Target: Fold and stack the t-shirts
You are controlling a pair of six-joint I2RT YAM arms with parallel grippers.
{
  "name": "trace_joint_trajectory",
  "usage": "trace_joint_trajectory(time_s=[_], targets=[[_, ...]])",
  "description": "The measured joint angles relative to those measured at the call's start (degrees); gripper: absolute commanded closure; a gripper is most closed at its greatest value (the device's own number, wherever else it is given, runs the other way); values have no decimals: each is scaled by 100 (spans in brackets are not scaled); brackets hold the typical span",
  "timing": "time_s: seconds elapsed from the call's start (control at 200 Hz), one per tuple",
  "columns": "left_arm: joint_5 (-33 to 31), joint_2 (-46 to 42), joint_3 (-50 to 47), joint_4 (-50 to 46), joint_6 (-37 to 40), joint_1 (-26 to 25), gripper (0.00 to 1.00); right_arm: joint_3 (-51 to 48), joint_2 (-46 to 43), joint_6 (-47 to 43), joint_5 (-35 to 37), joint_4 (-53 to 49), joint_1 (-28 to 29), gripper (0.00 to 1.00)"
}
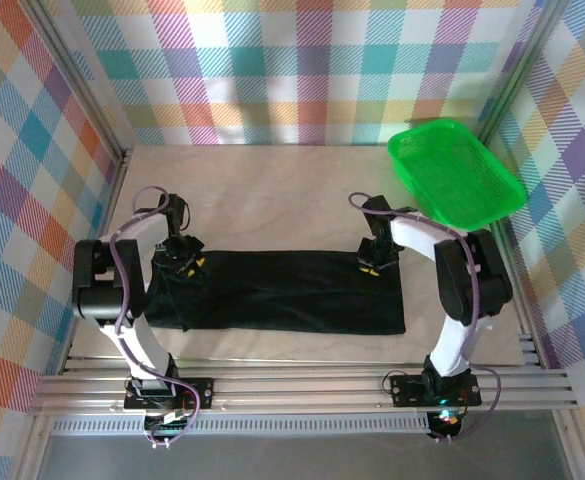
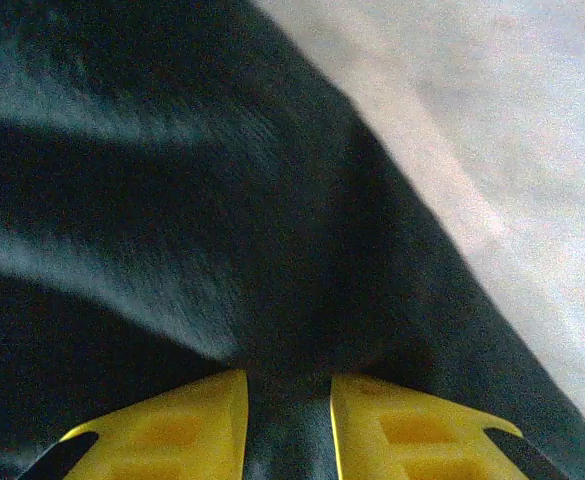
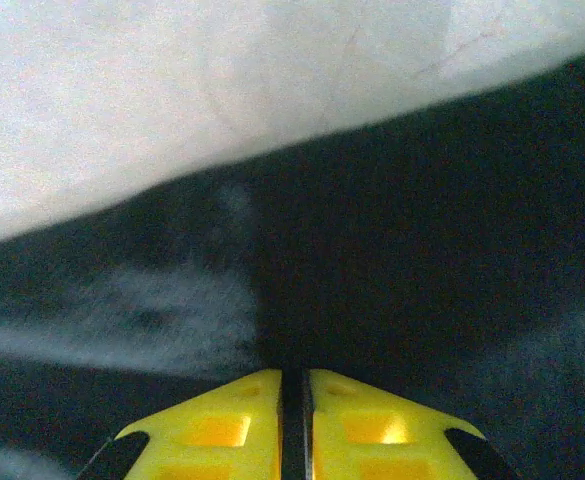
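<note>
One black t-shirt [image 1: 292,295] lies as a long band along the near edge of the tabletop [image 1: 272,190], seemingly folded only partly. The left gripper [image 1: 186,264] is part open at its far edge, and the right gripper [image 1: 369,267] pinches that edge. No stack exists yet.

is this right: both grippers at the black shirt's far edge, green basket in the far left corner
No: the top external view shows the green basket in the far right corner. The left gripper and right gripper are at the far edge of the black shirt.
</note>
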Motion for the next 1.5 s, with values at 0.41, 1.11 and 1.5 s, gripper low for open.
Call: trace_joint_trajectory(time_s=[0.41,1.11,1.5], targets=[[409,1464,2212,-52,470,492,53,2896,1919,-695,-446,-407,-511,76],[354,162,767,1040,3088,-358,47,1718,-448,-935,-2588,612,328,55],[417,164,304,1281,2964,-433,83,1467,-844,-745,-2824,754,391,57]])
